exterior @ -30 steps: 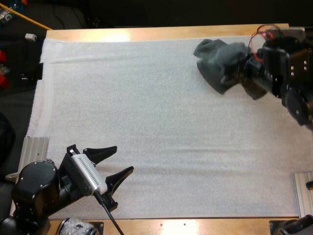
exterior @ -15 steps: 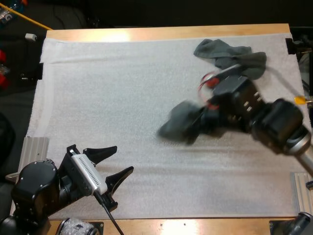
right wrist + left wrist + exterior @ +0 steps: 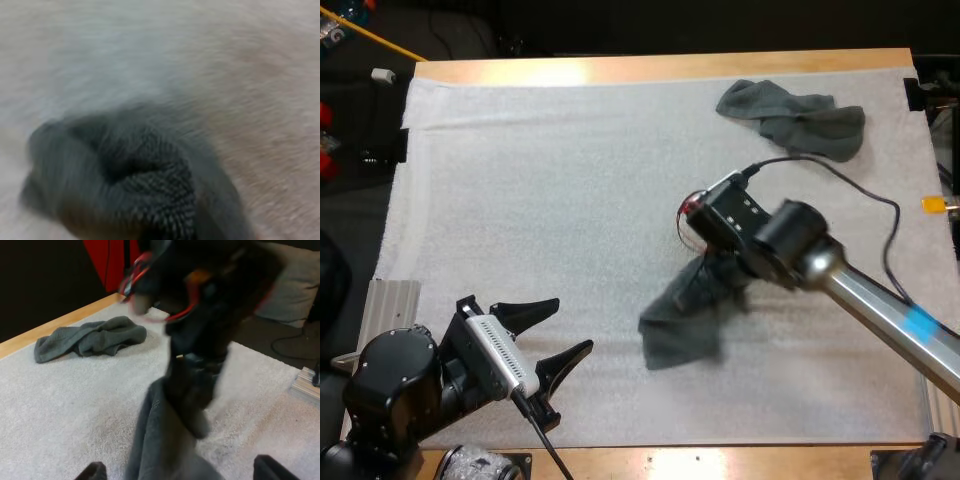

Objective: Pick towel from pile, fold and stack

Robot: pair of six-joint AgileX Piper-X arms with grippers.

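White mat [image 3: 570, 180] on counter | right pincer [image 3: 718, 268] clamped on dangling towel [image 3: 680, 330] | left pincer [image 3: 570, 325] spread, empty | risk: bunched grip slips, towel lands crumpled

Even, bright light falls from above on the mat [image 3: 520, 200], so it looks nearly white, and two spots of glare shine on the wood of the table [image 3: 555, 70]. The room beyond is dark. The held towel [image 3: 682, 320] casts only a soft shadow. The right arm [image 3: 790, 245] and this towel are smeared by blur; from the right wrist almost all is smeared, with a warm tint. The crumpled towel [image 3: 795, 115] is clear.
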